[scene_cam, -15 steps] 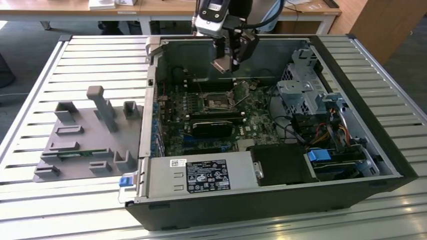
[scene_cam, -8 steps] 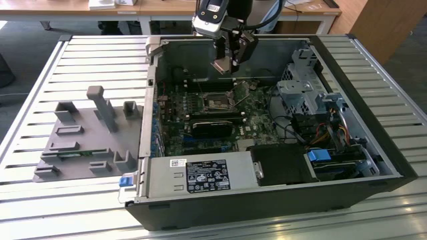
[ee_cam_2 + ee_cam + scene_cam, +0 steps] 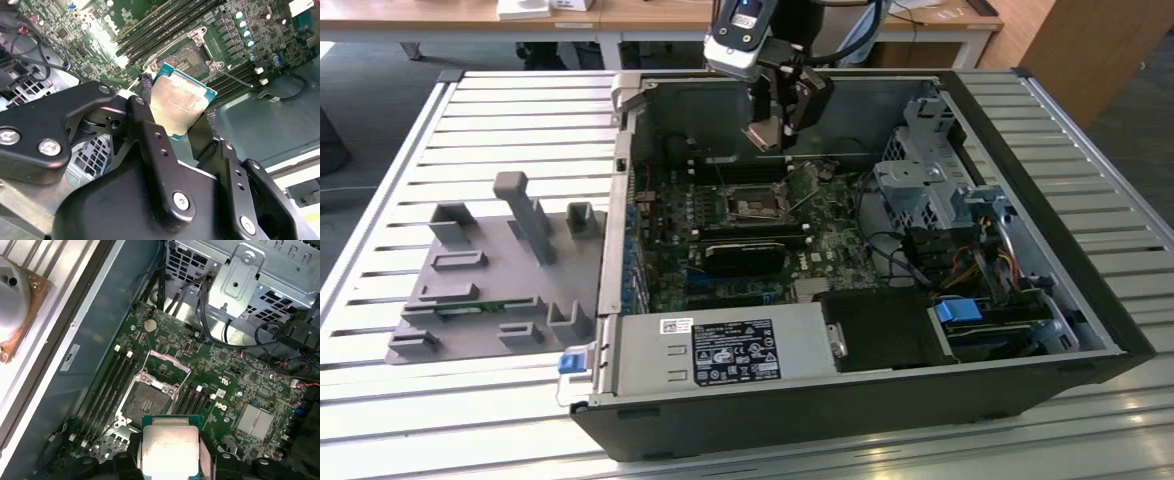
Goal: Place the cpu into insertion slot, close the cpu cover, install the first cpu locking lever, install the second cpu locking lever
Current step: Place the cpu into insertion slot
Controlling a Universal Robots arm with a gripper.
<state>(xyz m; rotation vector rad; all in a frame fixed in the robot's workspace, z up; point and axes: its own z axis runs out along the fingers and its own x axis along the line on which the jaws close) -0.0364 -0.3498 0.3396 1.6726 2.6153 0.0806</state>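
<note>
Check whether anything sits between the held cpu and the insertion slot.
Nothing visible does. The gripper holds the cpu above the board, apart from the insertion slot, whose contact field lies bare. The cpu cover is swung open off it.

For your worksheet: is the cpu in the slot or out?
Out. The end effector holds the cpu clear of the empty slot.

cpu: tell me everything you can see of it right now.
The cpu is a flat square chip with a dull silver-grey metal lid on a green-edged board. The jaws of the gripper clamp it on two opposite edges, lid towards both wrist views. It hangs inside the open case above the motherboard, near the uncovered insertion slot, not yet seated. Only the jaws touch it.
</note>
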